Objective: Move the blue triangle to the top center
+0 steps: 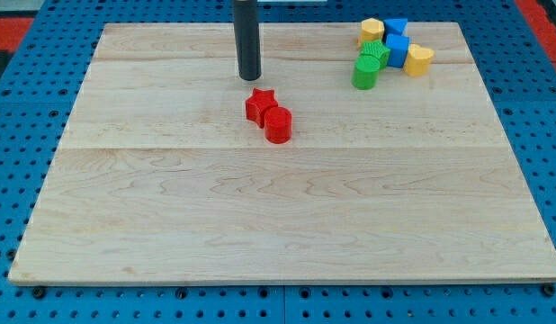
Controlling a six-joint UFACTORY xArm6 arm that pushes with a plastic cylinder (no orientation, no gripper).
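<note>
Two blue blocks sit in a cluster at the view's top right. The upper blue block (396, 27) and the lower blue block (398, 50) both look angular, and I cannot tell which is the triangle. My tip (249, 78) is at the top center of the board, far to the left of the cluster and touching no block. It stands just above a red star (258, 104).
A red cylinder (278, 125) touches the red star at its lower right. The cluster also holds a yellow block (372, 31), a green block (376, 54), a green cylinder (364, 73) and a yellow heart (419, 59). The wooden board (260, 225) lies on a blue pegboard.
</note>
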